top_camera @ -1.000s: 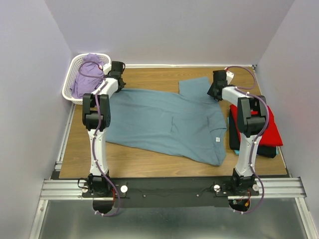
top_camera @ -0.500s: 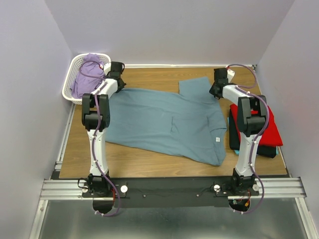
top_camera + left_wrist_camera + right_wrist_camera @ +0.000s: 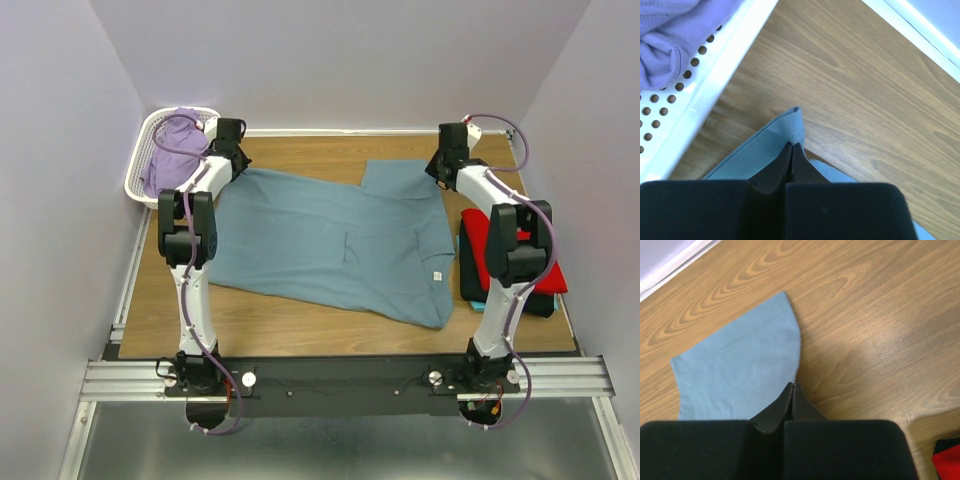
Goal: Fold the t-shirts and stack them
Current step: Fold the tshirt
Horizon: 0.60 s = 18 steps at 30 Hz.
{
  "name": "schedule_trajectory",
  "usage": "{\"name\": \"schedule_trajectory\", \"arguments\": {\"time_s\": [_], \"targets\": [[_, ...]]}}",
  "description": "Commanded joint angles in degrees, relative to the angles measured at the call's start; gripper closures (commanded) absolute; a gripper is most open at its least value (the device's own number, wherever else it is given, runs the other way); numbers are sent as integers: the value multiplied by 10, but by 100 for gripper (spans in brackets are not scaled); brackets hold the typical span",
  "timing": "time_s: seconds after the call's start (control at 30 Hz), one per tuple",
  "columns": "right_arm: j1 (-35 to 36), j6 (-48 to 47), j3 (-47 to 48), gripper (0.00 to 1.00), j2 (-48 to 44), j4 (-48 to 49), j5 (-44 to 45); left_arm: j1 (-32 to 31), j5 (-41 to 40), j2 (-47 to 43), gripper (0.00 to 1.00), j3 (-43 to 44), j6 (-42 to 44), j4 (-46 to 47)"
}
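Observation:
A dusty blue-grey t-shirt (image 3: 330,240) lies spread across the wooden table, with a white label near its right side. My left gripper (image 3: 238,165) is shut on the shirt's far left corner (image 3: 790,132), right beside the basket. Over at the far right, my right gripper (image 3: 434,172) is shut on the edge of the sleeve (image 3: 745,370), its fingertips (image 3: 789,390) pinched together on the cloth. A folded red t-shirt (image 3: 522,250) sits at the table's right edge on a dark item, and a bit of turquoise t-shirt (image 3: 478,304) shows under it.
A white lattice basket (image 3: 140,165) holding purple cloth (image 3: 172,150) stands at the far left corner; its rim (image 3: 705,85) is close to my left gripper. A white rail (image 3: 340,131) runs along the table's back edge. Grey walls close in on both sides.
My right gripper has shut on the sleeve edge and moved up. The left arm has shifted slightly back. The shirt's far edge now lies stretched straighter.

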Motion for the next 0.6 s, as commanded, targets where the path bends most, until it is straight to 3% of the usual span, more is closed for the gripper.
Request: {"name": "schedule_trajectory", "arguments": {"time_s": [0.0,0.3,0.57], "targets": [[-5,-10,-16,99,-19,-3,-6,7,14,-22,100,-13,6,17],[-5,-1,-70,100,-57,1,-25,14,28,-43,100,-48,0,32],[-5,11,-122,100,-146,5,-31,18,27,-77,100,-73,-2,41]]}}
